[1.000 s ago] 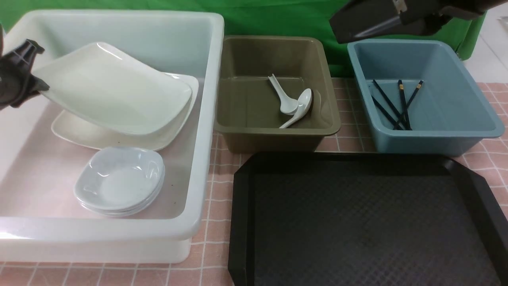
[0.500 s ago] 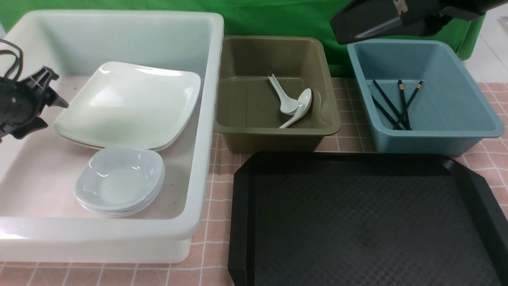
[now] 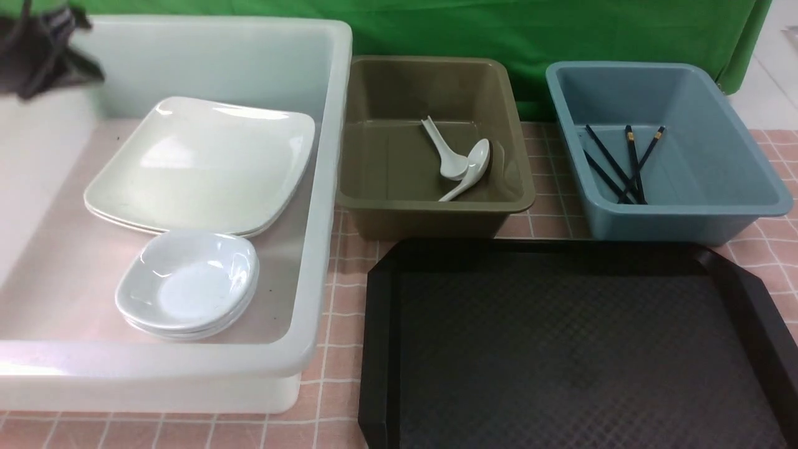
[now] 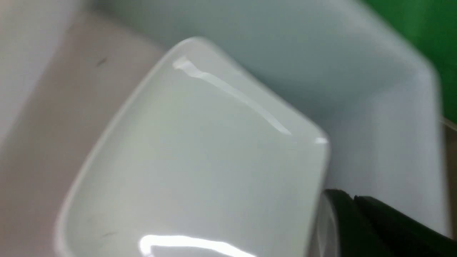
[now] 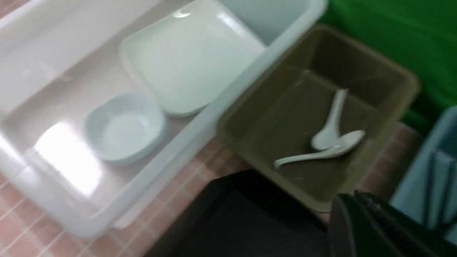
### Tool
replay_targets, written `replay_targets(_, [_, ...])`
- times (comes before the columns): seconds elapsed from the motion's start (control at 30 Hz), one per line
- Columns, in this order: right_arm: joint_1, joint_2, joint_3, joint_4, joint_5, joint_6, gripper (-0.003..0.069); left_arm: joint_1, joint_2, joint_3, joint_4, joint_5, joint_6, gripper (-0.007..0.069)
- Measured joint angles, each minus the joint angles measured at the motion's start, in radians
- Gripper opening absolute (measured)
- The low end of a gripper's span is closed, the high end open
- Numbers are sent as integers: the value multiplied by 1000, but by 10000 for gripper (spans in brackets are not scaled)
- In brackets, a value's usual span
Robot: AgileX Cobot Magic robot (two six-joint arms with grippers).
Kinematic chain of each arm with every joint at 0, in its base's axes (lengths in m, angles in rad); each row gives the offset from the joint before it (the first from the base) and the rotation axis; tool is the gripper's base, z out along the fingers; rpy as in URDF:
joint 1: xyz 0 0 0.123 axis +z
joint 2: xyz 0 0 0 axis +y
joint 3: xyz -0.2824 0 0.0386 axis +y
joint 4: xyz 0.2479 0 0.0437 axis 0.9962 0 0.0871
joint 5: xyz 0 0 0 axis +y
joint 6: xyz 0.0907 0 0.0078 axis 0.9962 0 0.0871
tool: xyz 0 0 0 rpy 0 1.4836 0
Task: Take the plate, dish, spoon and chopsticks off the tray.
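The black tray [image 3: 561, 349] lies at the front right with nothing on it. The cream plate [image 3: 199, 165] lies flat on another like it in the white tub [image 3: 330, 187]. A stack of small bluish dishes [image 3: 187, 280] sits in front of the plates. Two white spoons [image 3: 464, 165] lie in the olive tub [image 3: 436, 206]. Black chopsticks [image 3: 629, 165] lie in the blue tub [image 3: 686, 209]. My left gripper [image 3: 87, 68] is blurred, high over the tub's far left corner. In its wrist view [image 4: 348, 195] it is shut and empty above the plate [image 4: 200, 171]. My right gripper [image 5: 351, 196] is shut and empty, outside the front view.
The olive and blue tubs stand behind the tray, and the white tub to its left, on a pink checked cloth [image 3: 340, 293]. A green backdrop [image 3: 499, 31] hangs behind them. The right wrist view shows the plate [image 5: 189, 57], dishes [image 5: 123, 126], spoons [image 5: 328, 142] and tray corner [image 5: 242, 221].
My left gripper let go of the plate, which now lies flat on the other plate, and rose to the tub's far left. My right arm moved out of the front view.
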State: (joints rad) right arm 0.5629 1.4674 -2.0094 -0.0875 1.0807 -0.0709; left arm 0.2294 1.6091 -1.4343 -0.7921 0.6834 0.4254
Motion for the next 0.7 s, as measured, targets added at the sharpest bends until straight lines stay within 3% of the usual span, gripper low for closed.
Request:
replay_targets(0.03, [0, 0, -6, -22, 8, 10, 30, -7, -8, -5, 0, 7, 12, 6])
replay_targets(0.17, [0, -42, -100, -238, 53, 71, 30, -204, -182, -80, -1, 109, 94, -10])
replay_targets(0.27, [0, -115, -82, -315, 53, 119, 30, -388, -296, -82, 55, 141, 117, -13])
replay_targets(0.3, [0, -128, -79, -322, 53, 123, 30, -400, -296, -82, 61, 143, 115, -13])
replay_targets(0.33, [0, -200, -25, -341, 53, 164, 30, -528, -363, -62, 142, 152, 98, -13])
replay_targets(0.5, [0, -443, 236, -369, 20, 251, 30, -769, -494, 60, 323, 159, -9, -13])
replay_targets(0.6, [0, -650, 481, -385, -118, 304, 30, -906, -599, 199, 419, 126, -109, -13])
replay_targets(0.7, [0, -924, 814, -418, -363, 365, 30, -991, -754, 399, 501, 5, -217, -13])
